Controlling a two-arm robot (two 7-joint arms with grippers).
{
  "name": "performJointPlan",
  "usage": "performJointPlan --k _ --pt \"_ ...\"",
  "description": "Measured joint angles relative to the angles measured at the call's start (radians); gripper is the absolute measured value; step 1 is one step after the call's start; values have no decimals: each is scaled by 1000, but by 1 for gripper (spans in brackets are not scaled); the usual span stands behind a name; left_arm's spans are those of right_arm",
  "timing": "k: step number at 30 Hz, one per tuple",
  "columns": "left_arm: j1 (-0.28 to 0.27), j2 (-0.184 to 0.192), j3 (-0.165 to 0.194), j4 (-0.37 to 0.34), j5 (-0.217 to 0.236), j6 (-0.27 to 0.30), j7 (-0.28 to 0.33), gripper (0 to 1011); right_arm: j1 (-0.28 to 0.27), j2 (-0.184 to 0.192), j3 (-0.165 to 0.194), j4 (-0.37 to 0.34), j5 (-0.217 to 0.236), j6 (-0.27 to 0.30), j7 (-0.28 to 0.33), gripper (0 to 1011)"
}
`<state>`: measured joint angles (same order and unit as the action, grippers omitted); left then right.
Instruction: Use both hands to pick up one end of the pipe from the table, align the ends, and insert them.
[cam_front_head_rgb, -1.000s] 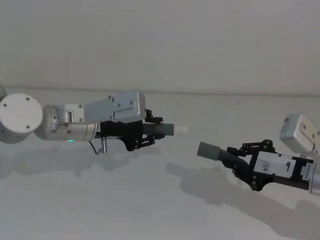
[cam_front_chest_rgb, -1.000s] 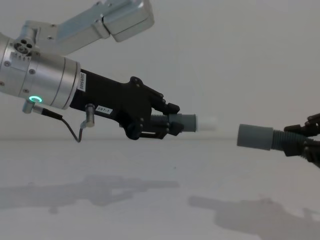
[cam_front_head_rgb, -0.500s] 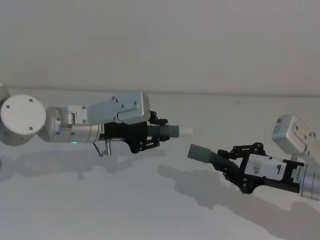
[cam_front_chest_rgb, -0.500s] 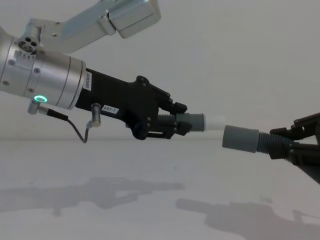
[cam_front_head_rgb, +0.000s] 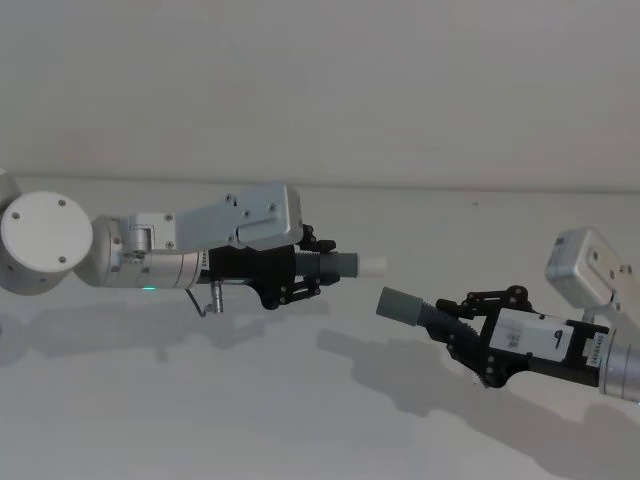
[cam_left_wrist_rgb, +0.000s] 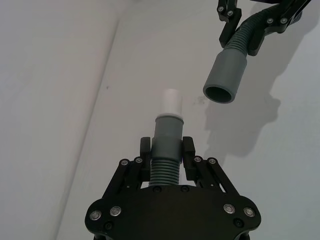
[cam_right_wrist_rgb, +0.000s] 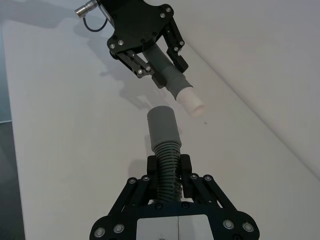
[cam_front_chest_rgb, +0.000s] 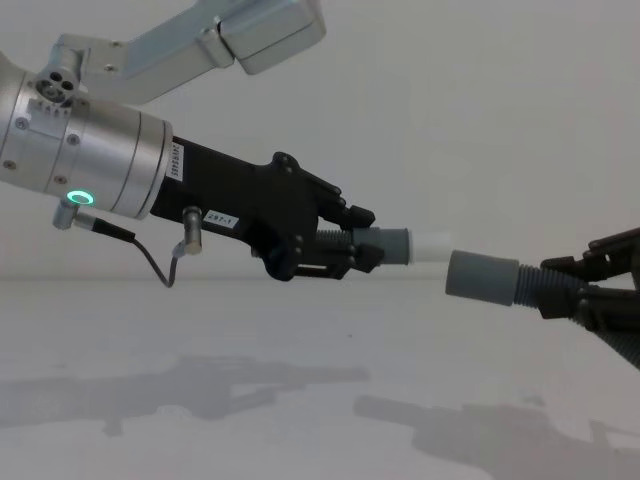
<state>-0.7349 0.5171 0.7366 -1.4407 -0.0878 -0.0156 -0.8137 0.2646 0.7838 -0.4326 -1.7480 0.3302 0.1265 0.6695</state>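
Jaws on the right gripper (cam_front_head_rgb: 455, 318), lower right in the head view, are clamped on the ribbed neck of its pipe piece (cam_front_head_rgb: 432, 314), collar (cam_front_head_rgb: 400, 304) sticking out past them. Further back mid-frame, the left gripper (cam_front_head_rgb: 305, 266) pinches the other piece (cam_front_head_rgb: 338, 265) likewise, white tip (cam_front_head_rgb: 372, 266) near that collar, not touching.
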Motion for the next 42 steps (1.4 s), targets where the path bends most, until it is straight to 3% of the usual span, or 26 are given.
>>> performJointPlan --k 42 --pt "-15 19 28 -11 -23 9 -3 360 26 -8 -5 42 -1 2 -31 264"
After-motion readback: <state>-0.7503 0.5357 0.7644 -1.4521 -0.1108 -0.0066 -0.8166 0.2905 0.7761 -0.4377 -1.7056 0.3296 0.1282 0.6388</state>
